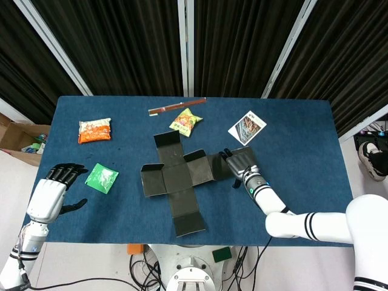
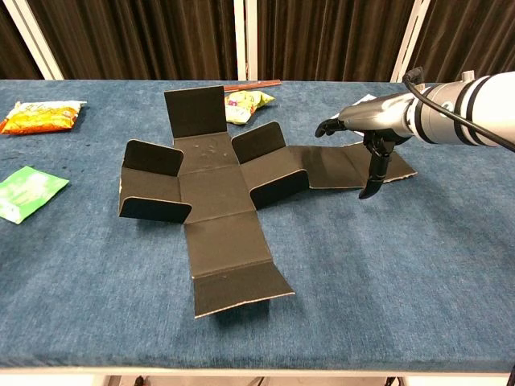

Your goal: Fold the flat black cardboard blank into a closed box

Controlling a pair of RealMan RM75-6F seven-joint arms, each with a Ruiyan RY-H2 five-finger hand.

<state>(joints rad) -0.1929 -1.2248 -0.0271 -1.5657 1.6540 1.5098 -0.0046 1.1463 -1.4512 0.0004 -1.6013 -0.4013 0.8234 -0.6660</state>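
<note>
Black cardboard blank [image 1: 179,179] lay mid-table, flaps part-raised, right hand [image 1: 241,165] fingers down on its right panel, holding nothing, left hand [image 1: 56,188] spread empty, blue cloth table [image 1: 303,151], dark curtains [image 1: 121,42], three snack packets, one card [image 1: 247,128].

The head view looks steeply down from high above the near edge, taking in the whole blue table [image 1: 303,139]. The chest view sits low and close, facing across it toward the curtains [image 2: 322,36]; both share the table's middle.

One black cardboard blank [image 1: 182,182], three packets [image 1: 95,130], one stick [image 1: 176,107]
</note>
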